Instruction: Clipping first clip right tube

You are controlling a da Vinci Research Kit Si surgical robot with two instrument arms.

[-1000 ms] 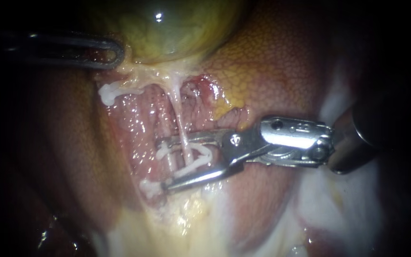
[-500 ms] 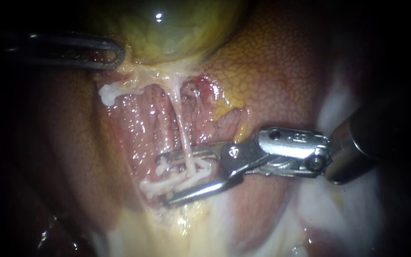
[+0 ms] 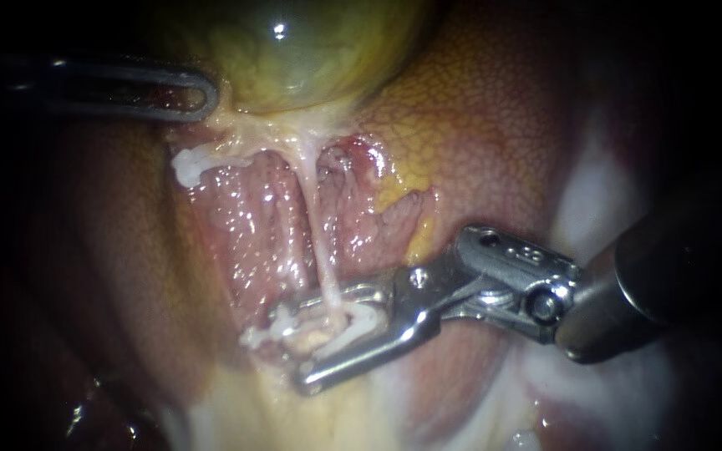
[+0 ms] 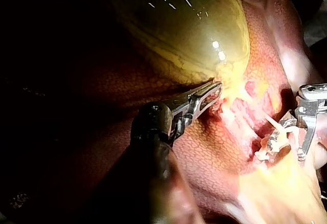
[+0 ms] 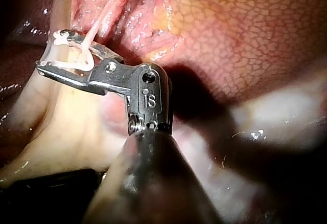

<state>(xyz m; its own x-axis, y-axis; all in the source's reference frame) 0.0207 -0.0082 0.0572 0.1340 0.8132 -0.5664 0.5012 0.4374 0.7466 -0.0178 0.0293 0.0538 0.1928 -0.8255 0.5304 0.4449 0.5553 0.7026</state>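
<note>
A pale thin tube (image 3: 315, 242) runs down from the yellow-green gallbladder (image 3: 294, 50) across raw red tissue. My right instrument (image 3: 292, 351) comes in from the right, its jaws standing apart on either side of the tube's lower end. A white clip (image 3: 340, 326) sits between them around the tube. The right wrist view shows the same jaws (image 5: 48, 50), clip (image 5: 76, 63) and tube (image 5: 99, 22). My left instrument (image 3: 206, 92) is shut on tissue at the gallbladder's lower edge; its jaws (image 4: 217, 88) also show in the left wrist view.
The mottled orange liver (image 3: 478, 125) lies right of the tube. A small white piece (image 3: 185, 167) sits on the tissue below the left jaws, and another (image 3: 252, 338) just left of the right jaws. Pale fatty tissue (image 3: 277, 409) lies beneath.
My right instrument has slid down the tube, away from the gallbladder, carrying the clip and tilting its tips lower. The left instrument has stayed still.
</note>
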